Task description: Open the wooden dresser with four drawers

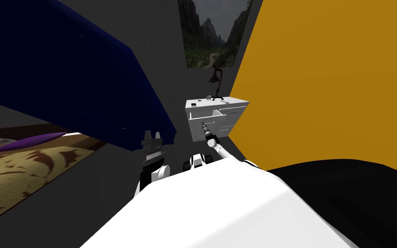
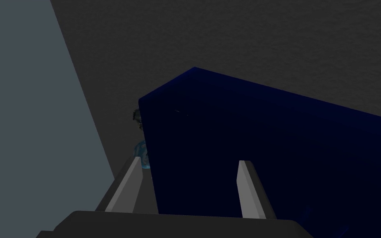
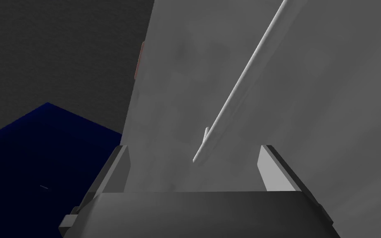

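Reaching for the dresser (image 1: 217, 114), straight ahead by the orange wall (image 1: 322, 86): our right gripper (image 3: 194, 149) is at its front, jaws wide, empty. The handle (image 3: 239, 86) runs slantwise just ahead of the gap. Left gripper (image 2: 190, 162), open and empty, hangs farther from the dresser, by the bed (image 2: 268, 144).

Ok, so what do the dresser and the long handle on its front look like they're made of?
The dresser is drawn plain white to light grey and matte, with no wood grain showing. It could be painted wood or laminate, but the look leaves it open. The handle is a thin, smooth, pale grey bar with a lighter edge along it, possibly metal, though that is not certain.
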